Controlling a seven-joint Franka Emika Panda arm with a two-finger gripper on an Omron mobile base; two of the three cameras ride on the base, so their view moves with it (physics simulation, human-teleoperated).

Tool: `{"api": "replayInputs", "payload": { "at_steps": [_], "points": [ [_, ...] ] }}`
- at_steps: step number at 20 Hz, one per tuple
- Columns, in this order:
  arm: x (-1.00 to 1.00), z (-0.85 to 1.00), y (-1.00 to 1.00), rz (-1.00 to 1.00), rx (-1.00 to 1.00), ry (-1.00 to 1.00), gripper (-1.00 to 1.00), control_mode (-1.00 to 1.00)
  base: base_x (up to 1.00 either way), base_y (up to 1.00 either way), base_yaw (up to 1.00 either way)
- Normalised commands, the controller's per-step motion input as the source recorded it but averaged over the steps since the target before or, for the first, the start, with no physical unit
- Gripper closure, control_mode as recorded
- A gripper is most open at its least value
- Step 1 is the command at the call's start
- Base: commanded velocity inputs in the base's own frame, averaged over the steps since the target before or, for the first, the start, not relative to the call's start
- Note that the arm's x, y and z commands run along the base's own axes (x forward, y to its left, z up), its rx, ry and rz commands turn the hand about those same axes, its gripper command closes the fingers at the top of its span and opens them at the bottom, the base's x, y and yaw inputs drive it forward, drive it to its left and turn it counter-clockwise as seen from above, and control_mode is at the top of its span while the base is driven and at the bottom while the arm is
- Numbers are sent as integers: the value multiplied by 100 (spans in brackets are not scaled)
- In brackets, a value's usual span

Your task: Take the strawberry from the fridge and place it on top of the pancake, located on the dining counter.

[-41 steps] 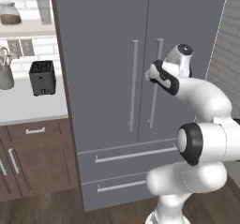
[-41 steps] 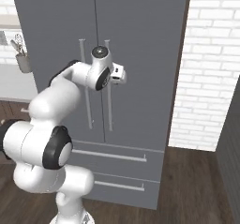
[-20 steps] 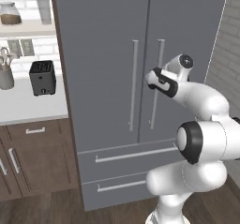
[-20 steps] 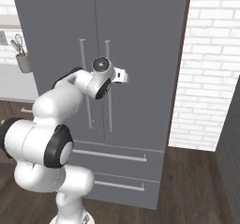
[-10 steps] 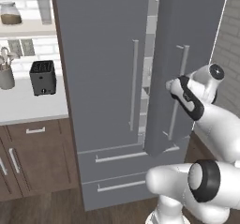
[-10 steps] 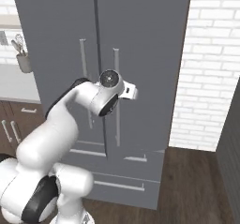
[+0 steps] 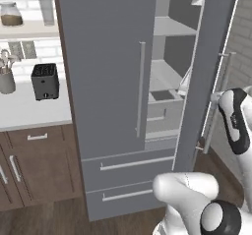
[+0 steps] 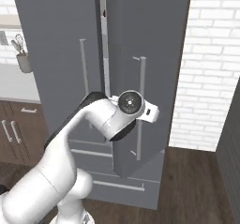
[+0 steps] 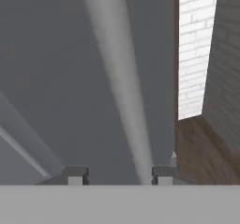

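Observation:
The grey fridge has its left door shut and its right door swung partly open, so pale shelves show inside. My gripper is at that door's long bar handle. In the hand view the handle runs up between my fingertips, close to the right one with a gap on the left, so the gripper stands open around it. A tiny red thing shows high in the door gap; it is too small to tell whether it is the strawberry. The pancake and the dining counter are out of view.
Left of the fridge, a white wall counter over brown cabinets carries a black toaster and a utensil holder. Two fridge drawers sit low. A white brick wall stands close on the right.
The right fridge door has swung from barely ajar to well open, baring the shelves. My hand has moved right and back with the handle, and the jaws have widened.

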Motion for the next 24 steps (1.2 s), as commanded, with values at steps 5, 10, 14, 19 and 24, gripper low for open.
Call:
{"api": "replayInputs", "payload": {
  "at_steps": [5, 10, 14, 19, 24],
  "points": [
    [-57, 27, 80, -3, -39, 28, -100, -100, 0, 0, 0],
    [55, 6, 90, 6, -55, 56, -100, -100, 0, 0, 0],
    [100, 12, 4, 5, -41, 56, -100, -100, 0, 0, 0],
    [99, -1, -16, 1, -20, 29, -100, -100, 0, 0, 0],
    [78, -20, -52, 1, -8, 4, -100, -100, 0, 0, 0]
  ]
}}
